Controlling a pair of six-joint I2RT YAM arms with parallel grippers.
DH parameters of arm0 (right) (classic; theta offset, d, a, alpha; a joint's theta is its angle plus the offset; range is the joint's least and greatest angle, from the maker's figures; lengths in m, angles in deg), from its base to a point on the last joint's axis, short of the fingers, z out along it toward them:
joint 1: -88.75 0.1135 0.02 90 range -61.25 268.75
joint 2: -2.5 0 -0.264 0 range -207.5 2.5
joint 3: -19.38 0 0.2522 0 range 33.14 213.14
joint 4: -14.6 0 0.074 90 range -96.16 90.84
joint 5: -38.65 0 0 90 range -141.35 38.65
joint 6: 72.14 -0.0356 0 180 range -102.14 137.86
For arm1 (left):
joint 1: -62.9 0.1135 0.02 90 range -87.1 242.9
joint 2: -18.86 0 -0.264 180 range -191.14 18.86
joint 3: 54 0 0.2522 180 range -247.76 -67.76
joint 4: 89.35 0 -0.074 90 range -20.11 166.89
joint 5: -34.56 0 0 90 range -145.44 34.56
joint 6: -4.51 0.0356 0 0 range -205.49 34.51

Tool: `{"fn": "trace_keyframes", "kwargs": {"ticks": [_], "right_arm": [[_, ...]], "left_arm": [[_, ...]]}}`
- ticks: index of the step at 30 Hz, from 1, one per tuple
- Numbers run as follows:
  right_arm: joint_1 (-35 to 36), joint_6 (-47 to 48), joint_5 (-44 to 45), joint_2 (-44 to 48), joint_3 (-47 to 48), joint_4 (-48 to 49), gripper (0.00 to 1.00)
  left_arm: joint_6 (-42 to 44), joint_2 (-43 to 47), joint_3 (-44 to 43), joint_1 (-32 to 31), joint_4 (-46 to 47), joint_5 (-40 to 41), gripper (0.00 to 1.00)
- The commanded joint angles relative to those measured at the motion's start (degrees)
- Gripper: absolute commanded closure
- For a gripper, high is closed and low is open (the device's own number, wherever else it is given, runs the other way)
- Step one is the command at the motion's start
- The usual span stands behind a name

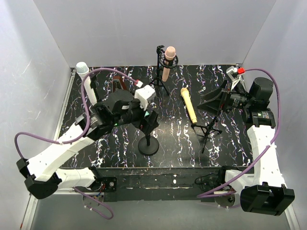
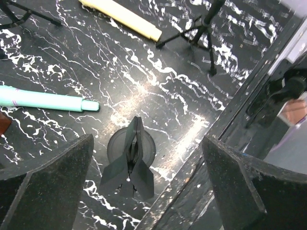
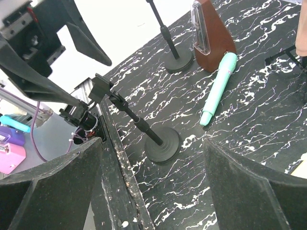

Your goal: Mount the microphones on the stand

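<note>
The left claw (image 2: 146, 143) is opened wide and nothing is held in it. It hangs right over the clip (image 2: 130, 165) of the round-foot stand (image 1: 149, 144). The right claw (image 3: 153, 141) is opened wide too and is empty. It is near the tripod stand (image 1: 209, 128).

The pink microphone (image 1: 166, 60) is seen sitting in a stand at the back. Two more are lying flat on the tabletop (image 1: 180, 143). The yellow microphone (image 1: 188, 104) is just beside the tripod stand. The teal microphone (image 3: 218, 88) is just beside the brown metronome (image 3: 211, 40).

Each microphone is judged to be hard and stiff, so it will not be bent or squashed by a grip. It looks smooth and round, so it may roll away or slip when it is touched. It is best taken across the middle of its handle, so that neither end drops. The thin end should be left free, so it can be pushed into a clip. The stands look thin and light, so they may be knocked over by a hard push.
</note>
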Motion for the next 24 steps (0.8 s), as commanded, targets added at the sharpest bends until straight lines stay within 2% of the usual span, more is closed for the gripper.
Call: {"fn": "trace_keyframes", "kwargs": {"ticks": [1,8,14,20,24], "right_arm": [[-0.25,4.37,-1.02,-0.82,3.45,-4.27,0.08],[1.50,18.07,4.24,-5.56,13.64,-19.81,0.08],[8.35,26.70,15.66,-10.31,23.05,-30.90,0.08],[15.82,29.69,26.38,-13.47,24.55,-33.64,0.08],[18.99,28.74,32.46,-15.14,23.06,-32.06,0.08]], "left_arm": [[-4.75,7.03,1.54,0.18,4.20,4.01,0.02],[-8.00,17.04,7.78,0.18,8.42,11.04,0.02],[-10.03,24.08,13.84,0.09,9.40,14.30,0.02],[-12.40,27.60,17.19,0.18,8.25,15.62,0.02],[-12.93,28.92,18.77,0.18,8.08,16.41,0.02]]}}
